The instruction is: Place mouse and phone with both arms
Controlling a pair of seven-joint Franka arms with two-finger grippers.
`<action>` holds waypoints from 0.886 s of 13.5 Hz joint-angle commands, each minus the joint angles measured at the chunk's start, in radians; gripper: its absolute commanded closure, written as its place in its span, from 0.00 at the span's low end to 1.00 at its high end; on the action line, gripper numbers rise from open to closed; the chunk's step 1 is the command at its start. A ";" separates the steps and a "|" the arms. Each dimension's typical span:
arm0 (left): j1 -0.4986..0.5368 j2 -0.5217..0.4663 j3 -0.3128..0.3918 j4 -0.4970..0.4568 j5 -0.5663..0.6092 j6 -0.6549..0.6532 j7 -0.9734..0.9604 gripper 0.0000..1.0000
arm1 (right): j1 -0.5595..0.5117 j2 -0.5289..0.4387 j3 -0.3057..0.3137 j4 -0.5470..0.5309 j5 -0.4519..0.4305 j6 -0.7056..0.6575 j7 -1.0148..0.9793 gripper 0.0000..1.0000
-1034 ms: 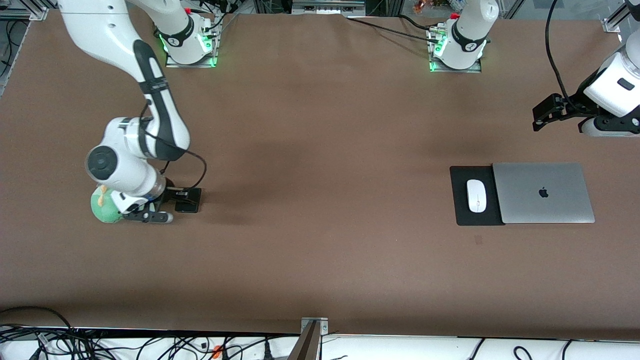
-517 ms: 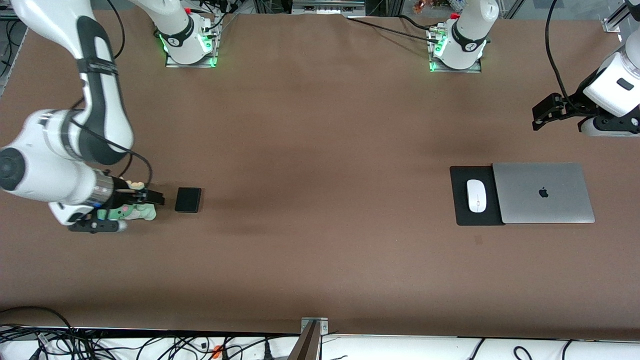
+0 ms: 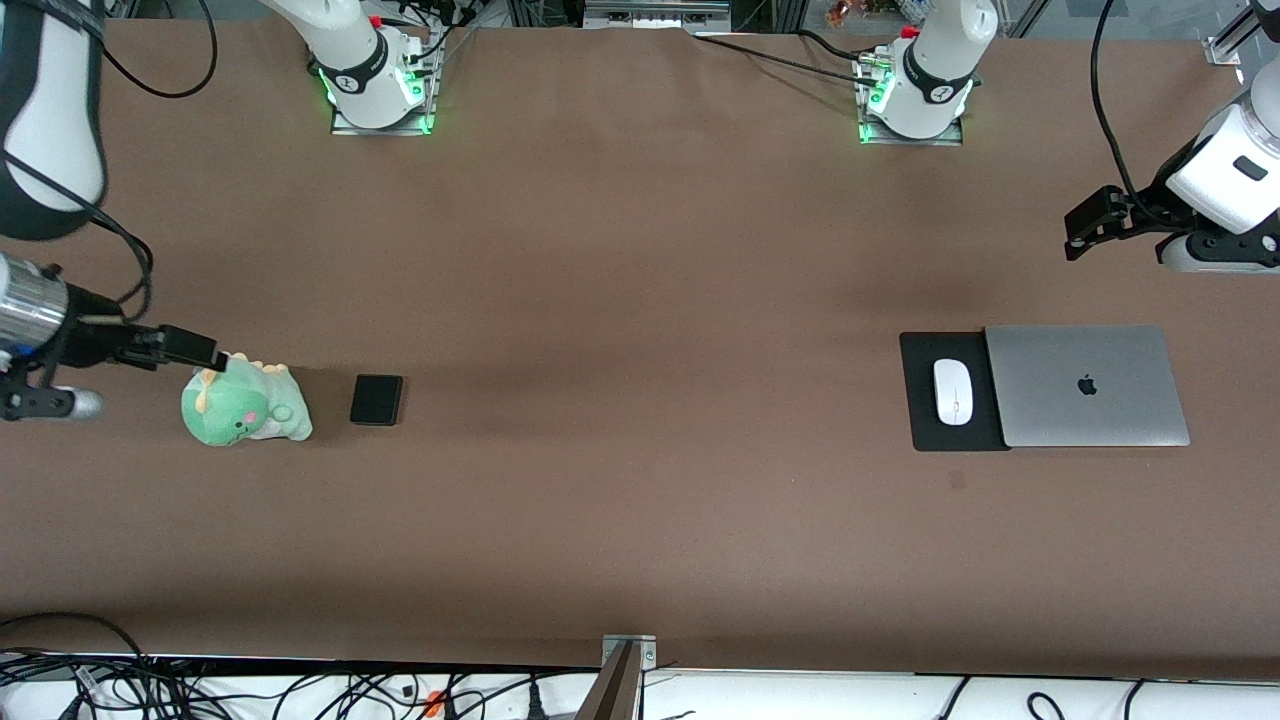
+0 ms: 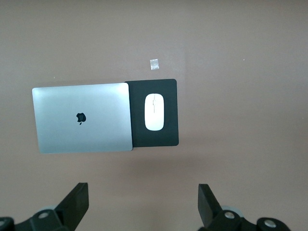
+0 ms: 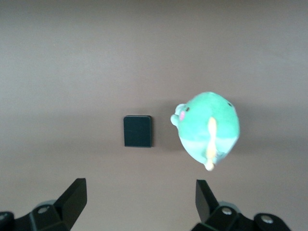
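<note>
The phone (image 3: 377,400) lies flat on the brown table beside a green plush toy, toward the right arm's end; it also shows in the right wrist view (image 5: 138,131). The white mouse (image 3: 953,391) lies on a black mat (image 3: 925,428) toward the left arm's end, and shows in the left wrist view (image 4: 155,112). My right gripper (image 3: 200,350) is open and empty, up over the table beside the plush toy; its jaws (image 5: 141,192) stand wide apart. My left gripper (image 3: 1082,228) is open and empty, high over the table near the laptop (image 4: 143,197), and waits.
A green plush dinosaur (image 3: 245,405) sits next to the phone (image 5: 209,127). A closed silver laptop (image 3: 1087,385) overlaps the mat's edge (image 4: 82,118). A small pale mark (image 3: 957,481) is on the table nearer to the front camera than the mat.
My right gripper has drawn away from the phone and risen toward the right arm's end of the table, uncovering the plush toy. The phone stays where it lay. The left arm has not moved.
</note>
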 commanded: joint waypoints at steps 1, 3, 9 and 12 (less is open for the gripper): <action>0.005 0.014 -0.001 0.033 -0.021 -0.030 0.017 0.00 | -0.014 -0.083 0.016 -0.011 -0.074 -0.046 -0.001 0.00; 0.005 0.014 -0.001 0.034 -0.021 -0.030 0.017 0.00 | -0.064 -0.114 0.056 -0.010 -0.079 -0.078 -0.001 0.00; 0.005 0.014 0.002 0.033 -0.021 -0.031 0.017 0.00 | -0.169 -0.186 0.183 -0.020 -0.168 -0.080 0.066 0.00; 0.005 0.014 0.002 0.034 -0.021 -0.031 0.017 0.00 | -0.156 -0.178 0.186 -0.011 -0.167 -0.080 0.137 0.00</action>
